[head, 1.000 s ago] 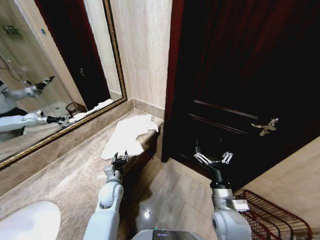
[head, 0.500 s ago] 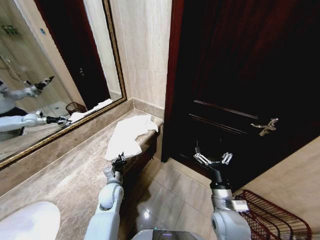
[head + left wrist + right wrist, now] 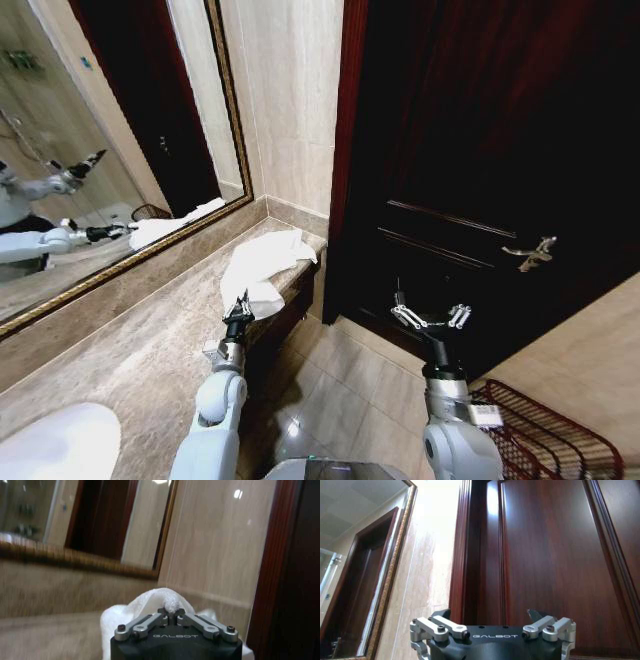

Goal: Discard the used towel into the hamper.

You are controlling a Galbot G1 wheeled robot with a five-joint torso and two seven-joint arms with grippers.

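The used white towel lies bunched on the marble counter at its far end, beside the dark door. My left gripper is shut on the towel's near edge and holds that edge a little above the counter. In the left wrist view the fingers pinch a raised fold of the towel. The hamper, a dark reddish-brown wire basket, stands on the floor at the lower right. My right gripper is open and holds nothing, raised in front of the door, above and left of the hamper.
The dark wooden door with a lever handle fills the right side. A gold-framed mirror lines the wall behind the counter. A white sink basin sits at the near left. Tiled floor lies between counter and hamper.
My left gripper has closed on the towel's near edge and risen, pulling the flat-lying towel into a bunch. The right arm has hardly moved.
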